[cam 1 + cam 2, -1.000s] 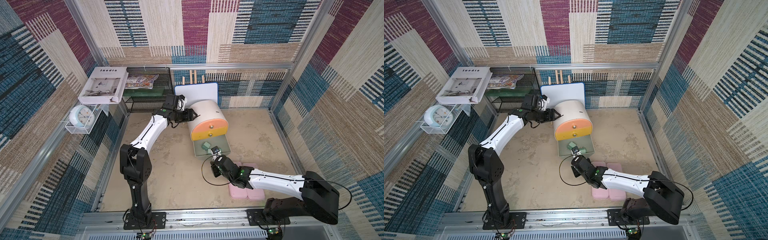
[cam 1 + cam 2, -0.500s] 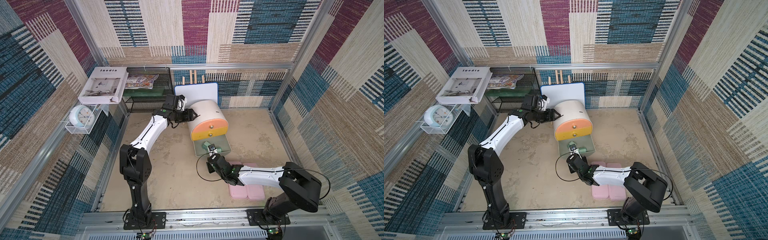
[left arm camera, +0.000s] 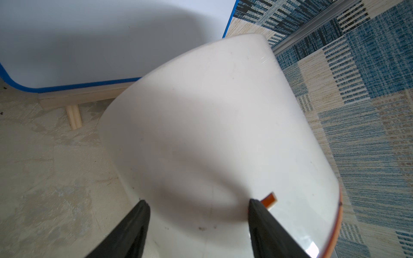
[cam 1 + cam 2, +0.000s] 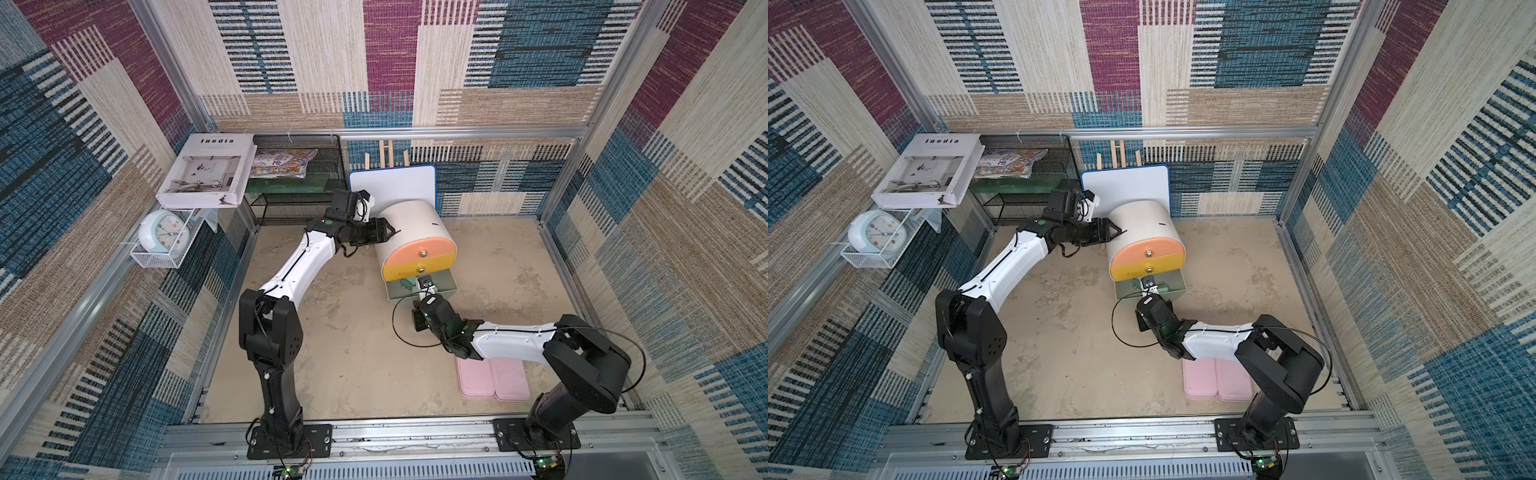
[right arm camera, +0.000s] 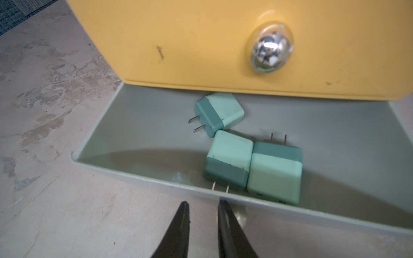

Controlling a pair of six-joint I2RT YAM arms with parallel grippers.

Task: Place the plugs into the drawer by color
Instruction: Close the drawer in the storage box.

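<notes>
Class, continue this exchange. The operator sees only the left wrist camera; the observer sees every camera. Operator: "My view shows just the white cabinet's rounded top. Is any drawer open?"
Observer: Yes, the bottom grey-green drawer is pulled out; the orange drawer and yellow drawer above it are shut.
Operator: Anything inside it?
Observer: Three green plugs lie on its floor.
Operator: Where is the right gripper?
Observer: The right gripper hangs just outside that drawer's front wall, holding nothing, jaws narrowly apart.
</notes>
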